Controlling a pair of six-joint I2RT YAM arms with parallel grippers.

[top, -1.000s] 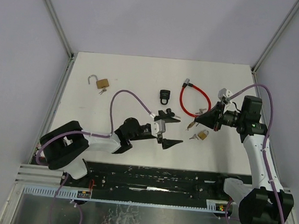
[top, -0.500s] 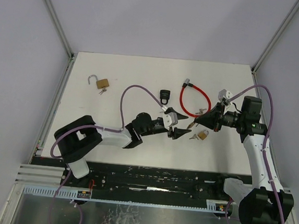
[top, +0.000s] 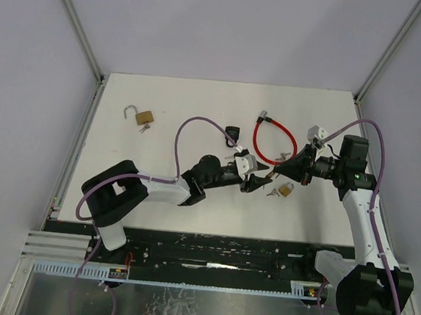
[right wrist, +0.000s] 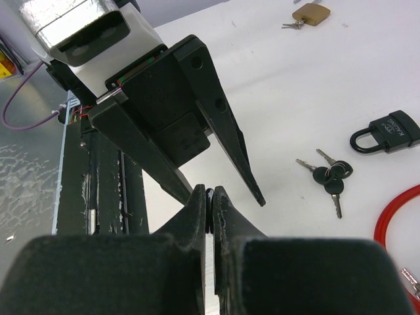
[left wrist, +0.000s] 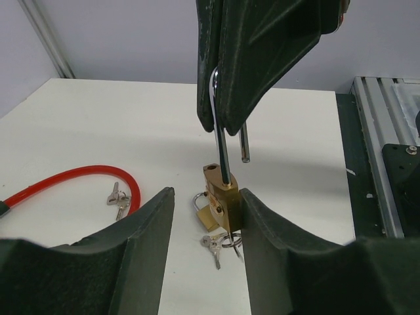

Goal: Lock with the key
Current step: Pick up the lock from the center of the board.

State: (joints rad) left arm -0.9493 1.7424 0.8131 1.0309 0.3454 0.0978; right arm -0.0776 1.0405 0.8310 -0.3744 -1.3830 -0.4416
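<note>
My right gripper is shut on the steel shackle of a brass padlock and holds it hanging upright well above the table. The shackle is open, one leg out of the body. My left gripper is open, with one jaw on each side of the padlock's body. Its right finger is against the body; its left finger stands apart. In the top view the left gripper meets the right gripper at mid-table. Small keys on a ring show just below the padlock; I cannot tell whether they hang from it.
A second small brass padlock lies on the table behind the held one. A red cable lock, a black padlock and black keys lie further back. An open brass padlock lies far left.
My left arm has reached to the right, bringing its open jaws from mid-table to either side of the hanging padlock. The right gripper has stayed in place with the shackle.
</note>
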